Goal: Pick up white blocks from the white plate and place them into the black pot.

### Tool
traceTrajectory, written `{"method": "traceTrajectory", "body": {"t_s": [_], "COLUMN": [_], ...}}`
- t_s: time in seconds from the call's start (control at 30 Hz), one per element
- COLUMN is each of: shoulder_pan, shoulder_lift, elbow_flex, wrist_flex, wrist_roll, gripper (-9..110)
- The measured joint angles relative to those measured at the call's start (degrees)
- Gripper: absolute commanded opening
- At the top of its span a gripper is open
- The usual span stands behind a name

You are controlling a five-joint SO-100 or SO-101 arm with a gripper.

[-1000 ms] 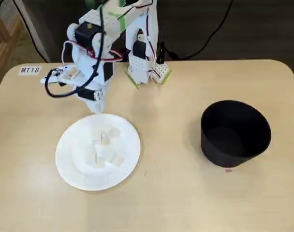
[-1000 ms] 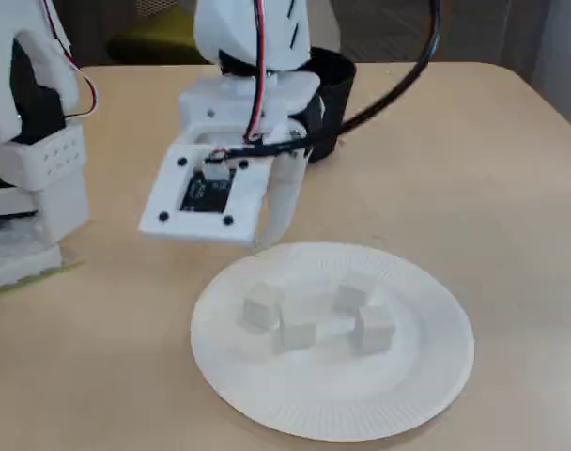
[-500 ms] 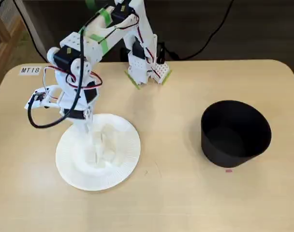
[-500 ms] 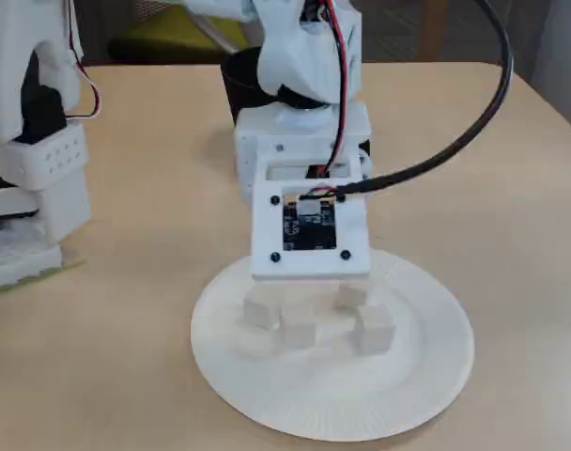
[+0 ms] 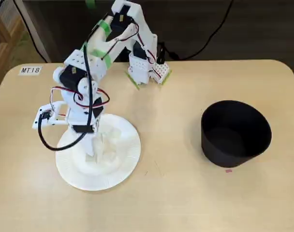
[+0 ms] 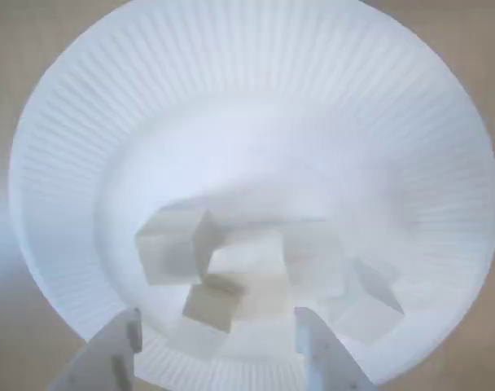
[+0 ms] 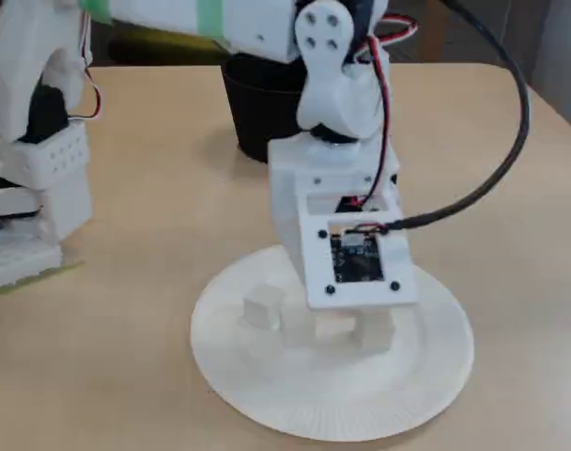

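The white plate (image 6: pixel 256 49) fills the wrist view. Several white blocks (image 6: pixel 174 244) lie clustered near its middle, and one pale beige block (image 6: pixel 211 305) lies nearest the fingers. My gripper (image 6: pixel 219 349) is open and low over the plate, with its two fingertips on either side of that cluster. In a fixed view the gripper (image 7: pixel 334 334) stands on the plate (image 7: pixel 342 413) beside a block (image 7: pixel 264 308). The black pot (image 5: pixel 234 133) stands apart at the right, with no blocks visible inside, and also shows behind the arm (image 7: pixel 257 103). The plate (image 5: pixel 127 159) is at the left.
The arm's base (image 5: pixel 147 67) stands at the table's back edge. A label reading MT18 (image 5: pixel 30 70) is stuck at the back left corner. A small pink mark (image 5: pixel 228 170) lies in front of the pot. Bare tabletop lies between plate and pot.
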Motion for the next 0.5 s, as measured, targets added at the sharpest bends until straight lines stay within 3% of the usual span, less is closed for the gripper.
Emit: {"method": "traceTrajectory", "body": {"t_s": [0.5], "shoulder_pan": [-1.1], "shoulder_lift": [-6.0], "elbow_flex": [-3.7], "wrist_flex": [-0.6], "wrist_roll": [0.5], "gripper": [29]}}
